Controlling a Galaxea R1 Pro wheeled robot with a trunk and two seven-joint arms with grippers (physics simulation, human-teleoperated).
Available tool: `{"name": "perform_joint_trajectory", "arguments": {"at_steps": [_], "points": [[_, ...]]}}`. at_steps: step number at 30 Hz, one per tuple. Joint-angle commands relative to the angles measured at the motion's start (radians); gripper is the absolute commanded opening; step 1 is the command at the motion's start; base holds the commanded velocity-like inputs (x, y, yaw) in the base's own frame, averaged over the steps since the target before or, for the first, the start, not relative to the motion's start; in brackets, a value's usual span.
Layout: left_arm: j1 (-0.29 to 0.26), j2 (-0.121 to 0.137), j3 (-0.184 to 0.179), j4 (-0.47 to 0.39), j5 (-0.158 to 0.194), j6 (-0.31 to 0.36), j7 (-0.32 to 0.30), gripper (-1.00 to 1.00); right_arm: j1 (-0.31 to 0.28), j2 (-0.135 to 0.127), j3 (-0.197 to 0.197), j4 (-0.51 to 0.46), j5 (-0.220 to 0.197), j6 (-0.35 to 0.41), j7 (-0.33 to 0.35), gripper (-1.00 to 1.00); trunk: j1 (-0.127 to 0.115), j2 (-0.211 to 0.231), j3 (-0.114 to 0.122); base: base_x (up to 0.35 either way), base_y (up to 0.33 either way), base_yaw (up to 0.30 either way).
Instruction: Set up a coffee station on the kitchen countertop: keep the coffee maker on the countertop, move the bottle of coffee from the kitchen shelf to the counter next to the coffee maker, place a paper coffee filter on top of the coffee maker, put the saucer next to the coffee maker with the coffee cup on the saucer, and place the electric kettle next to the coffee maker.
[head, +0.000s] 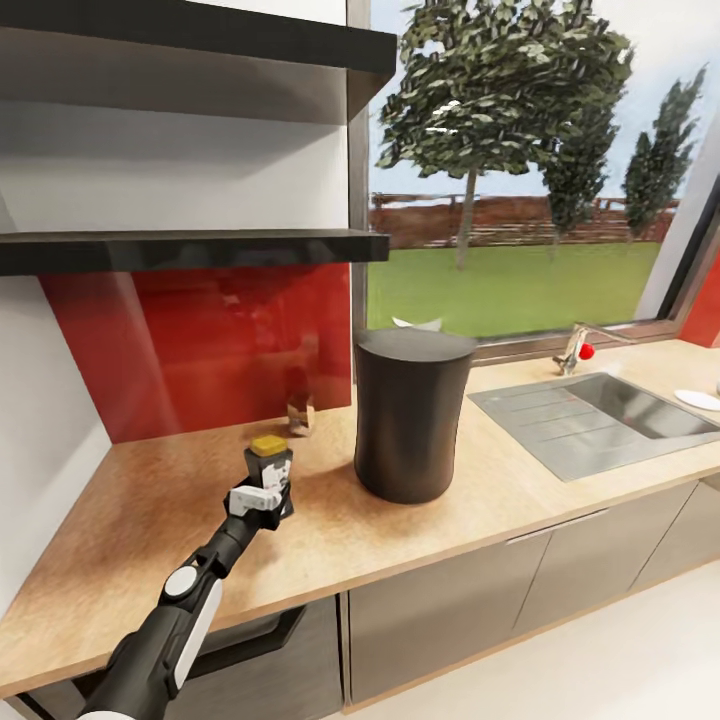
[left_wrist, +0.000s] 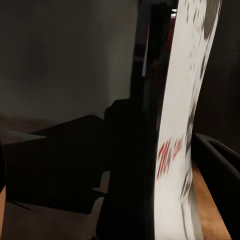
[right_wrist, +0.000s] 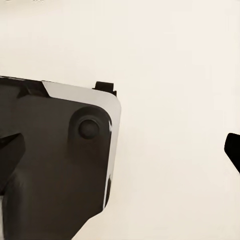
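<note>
Pincer (head: 268, 497) grips squarish gold-lidded bottle of coffee (head: 270, 462).

The bottle of coffee (left_wrist: 175, 150) carries a white label with slanted red lettering (seen close in the left wrist view), but the characters are too blurred and foreshortened to make out. No other text, brand, number or sign can be read anywhere.

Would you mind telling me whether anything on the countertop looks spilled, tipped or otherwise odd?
Nothing stands out. The bottle of coffee is upright in the left gripper, beside the upright coffee maker on the countertop.
</note>
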Motion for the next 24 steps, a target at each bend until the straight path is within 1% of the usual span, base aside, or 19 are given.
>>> {"name": "perform_joint_trajectory", "arguments": {"at_steps": [1, 5, 7, 10, 12, 15, 21, 24], "points": [[-0.001, 0.0, 0.0, 0.001, 0.005, -0.002, -0.003, -1.0, 0.0, 0.0, -0.008, -0.003, 0.008, 0.005, 0.006, 1.0, 0.001, -0.002, -0.002, 0.154, 0.0, 0.0], [-0.002, 0.0, -0.002, 0.009, 0.003, -0.002, 0.038, -1.0, -0.001, 0.0, -0.007, -0.003, 0.011, 0.004, 0.006, 1.0, 0.001, -0.002, -0.002, 0.25, 0.0, 0.0], [-0.002, 0.0, -0.013, 0.016, 0.002, -0.002, 0.054, -1.0, -0.001, 0.0, -0.007, -0.004, 0.011, 0.004, 0.006, 1.0, 0.001, -0.002, -0.002, 0.314, 0.0, 0.0], [-0.002, 0.001, -0.054, 0.031, 0.001, -0.002, 0.075, -1.0, 0.0, -0.001, -0.006, -0.003, 0.012, 0.004, 0.006, 1.0, 0.001, -0.002, -0.002, 0.327, -0.013, 0.0], [-0.002, 0.001, -0.072, 0.038, 0.0, -0.002, 0.082, -1.0, -0.001, -0.001, -0.006, -0.003, 0.012, 0.004, 0.006, 1.0, 0.001, -0.002, -0.002, 0.328, -0.066, 0.0], [-0.003, 0.001, -0.079, 0.04, 0.0, -0.002, 0.085, -1.0, 0.0, -0.002, -0.005, -0.003, 0.013, 0.004, 0.006, 1.0, 0.001, -0.002, -0.002, 0.328, -0.088, 0.0], [-0.003, 0.002, -0.08, 0.041, 0.001, -0.002, 0.086, -1.0, 0.0, -0.003, -0.005, -0.004, 0.011, 0.004, 0.006, 1.0, 0.001, -0.002, -0.002, 0.33, -0.078, 0.0], [-0.002, 0.002, -0.08, 0.042, 0.001, -0.002, 0.086, -1.0, -0.001, -0.003, -0.006, -0.004, 0.011, 0.004, 0.006, 1.0, 0.001, -0.002, -0.002, 0.229, -0.022, 0.0]]}}
